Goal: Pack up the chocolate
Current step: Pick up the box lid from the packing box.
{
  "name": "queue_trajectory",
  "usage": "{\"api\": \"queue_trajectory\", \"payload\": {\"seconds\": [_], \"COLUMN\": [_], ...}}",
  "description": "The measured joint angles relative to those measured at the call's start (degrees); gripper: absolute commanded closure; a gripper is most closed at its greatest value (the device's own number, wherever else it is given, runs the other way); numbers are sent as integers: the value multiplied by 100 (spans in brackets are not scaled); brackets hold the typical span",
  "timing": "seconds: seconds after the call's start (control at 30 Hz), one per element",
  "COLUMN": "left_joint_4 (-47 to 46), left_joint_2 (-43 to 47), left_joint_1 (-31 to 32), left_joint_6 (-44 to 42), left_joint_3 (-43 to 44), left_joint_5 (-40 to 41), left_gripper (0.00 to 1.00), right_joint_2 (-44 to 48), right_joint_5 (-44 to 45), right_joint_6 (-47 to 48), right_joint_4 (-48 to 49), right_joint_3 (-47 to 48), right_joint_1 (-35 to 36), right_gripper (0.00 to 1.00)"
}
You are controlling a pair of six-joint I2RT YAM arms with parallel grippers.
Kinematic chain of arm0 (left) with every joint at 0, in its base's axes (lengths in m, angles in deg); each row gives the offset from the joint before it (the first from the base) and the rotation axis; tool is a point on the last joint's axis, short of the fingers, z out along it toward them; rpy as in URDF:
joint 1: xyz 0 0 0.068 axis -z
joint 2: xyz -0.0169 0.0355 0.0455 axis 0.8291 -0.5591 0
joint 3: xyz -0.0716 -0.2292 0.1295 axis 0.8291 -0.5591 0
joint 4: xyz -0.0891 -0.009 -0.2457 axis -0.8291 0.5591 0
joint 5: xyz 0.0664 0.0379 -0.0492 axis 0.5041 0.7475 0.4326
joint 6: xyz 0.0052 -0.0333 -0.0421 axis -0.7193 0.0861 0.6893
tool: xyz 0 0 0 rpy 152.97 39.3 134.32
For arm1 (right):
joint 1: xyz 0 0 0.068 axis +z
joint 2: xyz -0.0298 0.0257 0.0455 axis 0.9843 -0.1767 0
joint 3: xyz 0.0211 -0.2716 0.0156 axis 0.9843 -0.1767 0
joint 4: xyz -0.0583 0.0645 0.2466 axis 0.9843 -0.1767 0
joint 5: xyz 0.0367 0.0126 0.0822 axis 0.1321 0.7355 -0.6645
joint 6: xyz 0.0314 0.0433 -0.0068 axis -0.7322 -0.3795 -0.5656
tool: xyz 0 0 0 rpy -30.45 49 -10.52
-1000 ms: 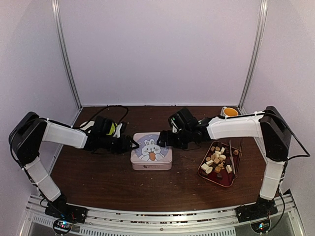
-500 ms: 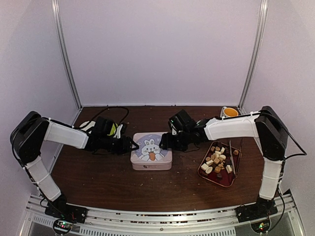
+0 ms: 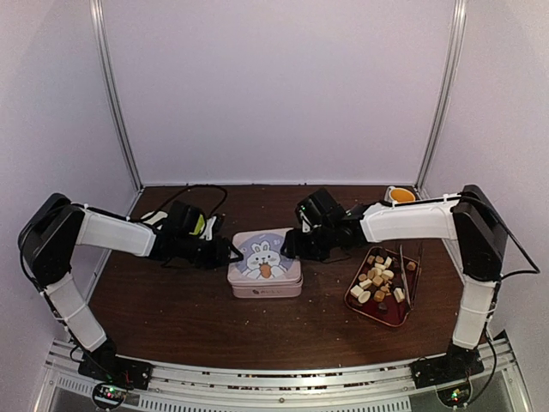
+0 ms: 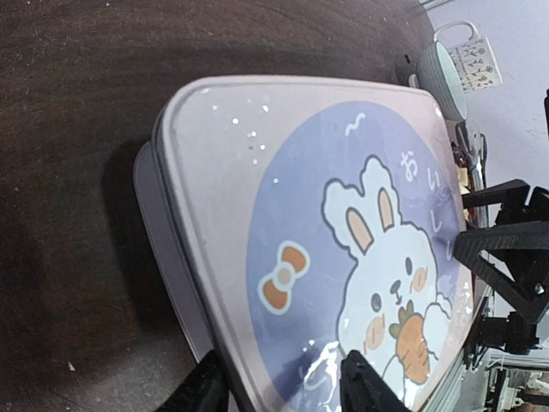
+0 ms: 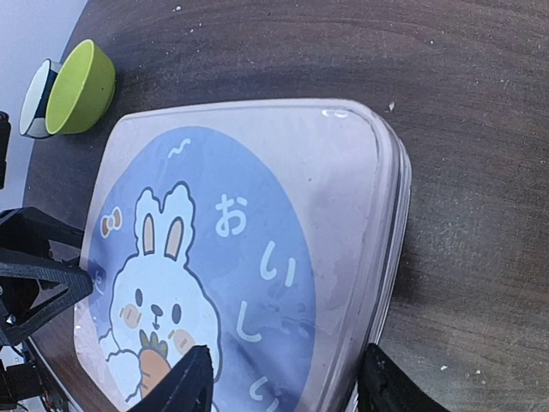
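Observation:
The chocolate [image 3: 377,279], small cream, tan and dark brown pieces, lies heaped in a red tray [image 3: 403,316] at the right. A pink tin with a rabbit lid [image 3: 264,257] stands mid-table. My left gripper [image 3: 230,253] is at the tin's left end. In the left wrist view one finger rests on the lid [image 4: 283,197] and the other sits below its rim, beside the base [image 4: 159,232]; this gripper [image 4: 283,390] pinches the lid's edge. My right gripper [image 3: 290,246] straddles the right rim [image 5: 287,386], jaws still apart around the lid [image 5: 240,223].
A green bowl [image 3: 196,225] sits behind the left gripper and shows in the right wrist view [image 5: 81,86]. An orange cup [image 3: 401,196] stands at the back right. Metal tongs [image 3: 403,275] lie in the tray. Crumbs dot the dark wooden table [image 3: 171,318].
Both grippers have narrowed around the lid's ends, the right one more. The tin's side shows a clearer seam under the lid than before.

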Motion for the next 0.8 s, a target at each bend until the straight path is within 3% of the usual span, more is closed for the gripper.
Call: {"api": "queue_trajectory", "payload": {"seconds": [0.2, 0.43, 0.8], "left_joint_4": [225, 629, 981], "left_joint_2": [46, 249, 675], "left_joint_1": [35, 59, 57], "left_joint_6": [-15, -92, -105], "left_joint_3": [125, 240, 236], "left_joint_5": [74, 293, 697], "left_gripper": [55, 60, 62], "right_joint_2": [129, 306, 356], "right_joint_5": [-4, -24, -310], "right_joint_6": [2, 20, -37], "right_joint_4": [-33, -42, 107], "right_joint_3": [0, 0, -15], "right_joint_1": [0, 0, 0], "right_gripper": [47, 66, 67]}}
